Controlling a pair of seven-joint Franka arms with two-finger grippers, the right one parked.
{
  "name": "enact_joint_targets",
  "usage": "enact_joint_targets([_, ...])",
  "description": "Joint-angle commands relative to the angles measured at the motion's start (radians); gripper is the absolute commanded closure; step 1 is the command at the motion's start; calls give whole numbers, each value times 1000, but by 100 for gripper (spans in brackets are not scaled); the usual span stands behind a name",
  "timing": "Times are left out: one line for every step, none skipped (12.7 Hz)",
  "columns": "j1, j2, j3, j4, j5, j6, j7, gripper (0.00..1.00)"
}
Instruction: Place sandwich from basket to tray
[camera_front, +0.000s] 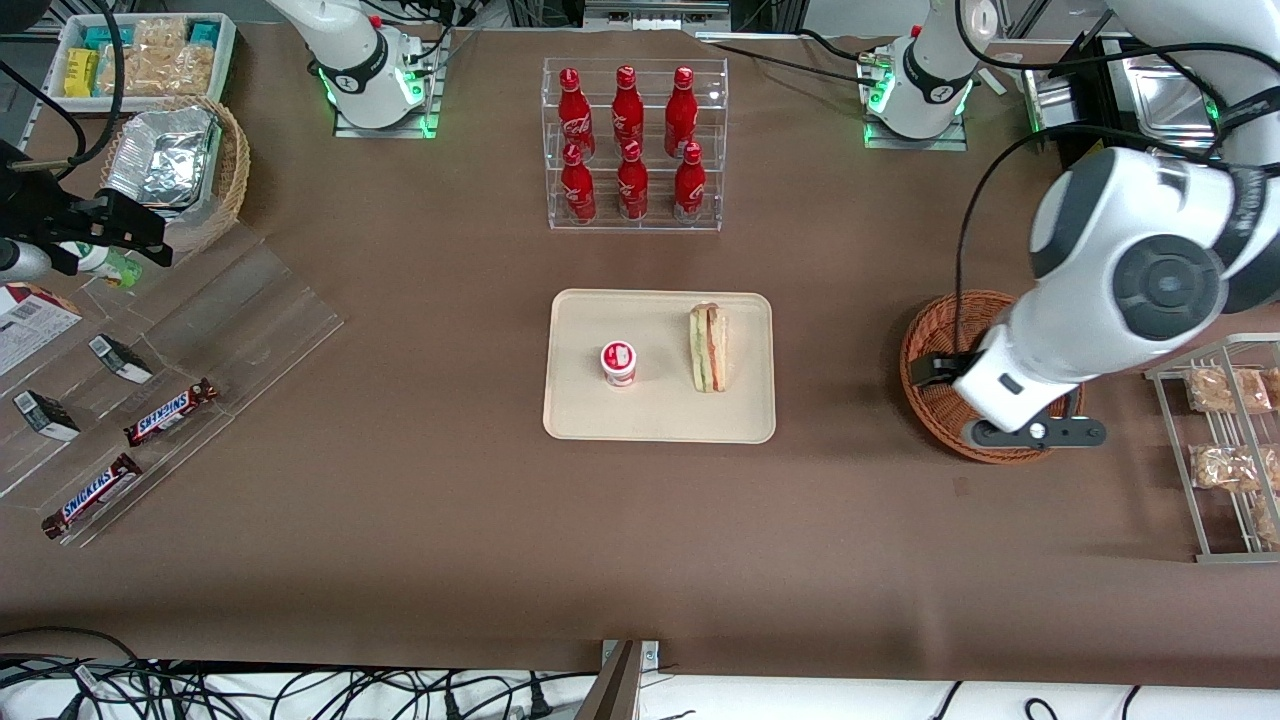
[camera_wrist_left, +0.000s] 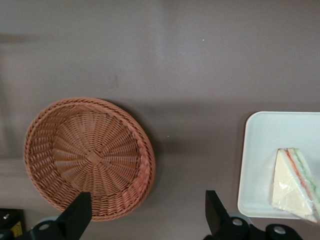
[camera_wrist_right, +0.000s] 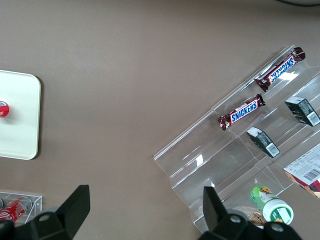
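The wrapped triangular sandwich (camera_front: 709, 347) lies on the cream tray (camera_front: 660, 415), beside a small red-and-white cup (camera_front: 619, 362). It also shows in the left wrist view (camera_wrist_left: 295, 182) on the tray (camera_wrist_left: 257, 165). The reddish-brown wicker basket (camera_front: 935, 325) stands toward the working arm's end of the table. It is empty in the wrist view (camera_wrist_left: 90, 157). My left gripper (camera_front: 960, 385) hangs above the basket, over its rim nearest the tray. Its fingers (camera_wrist_left: 75, 220) are spread wide with nothing between them.
A clear rack of red bottles (camera_front: 633, 145) stands farther from the front camera than the tray. A wire rack of bagged snacks (camera_front: 1225, 450) is beside the basket. A clear stepped display with Snickers bars (camera_front: 170, 412) and a paler basket with foil container (camera_front: 165, 160) lie toward the parked arm's end.
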Motion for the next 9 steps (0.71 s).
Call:
enact_joint_targets([-18, -55, 122, 0, -107, -25, 202, 0])
enact_joint_targets([-22, -66, 166, 0, -150, -25, 247, 0])
enact_joint_targets([-24, -71, 186, 0, -166, -25, 268, 0])
enact_joint_targets([-36, -83, 199, 0, -160, -25, 276, 0])
enact_joint_targets([-54, -86, 225, 0, -158, -25, 281, 0])
enact_joint_targets([-68, -86, 251, 0, -160, -25, 282, 0])
enact_joint_targets([-68, -88, 257, 0, -157, -25, 282, 0])
enact_joint_targets([-70, -89, 256, 0, -154, -25, 281, 0])
enact_joint_targets([-70, -91, 251, 0, -154, -25, 276, 0])
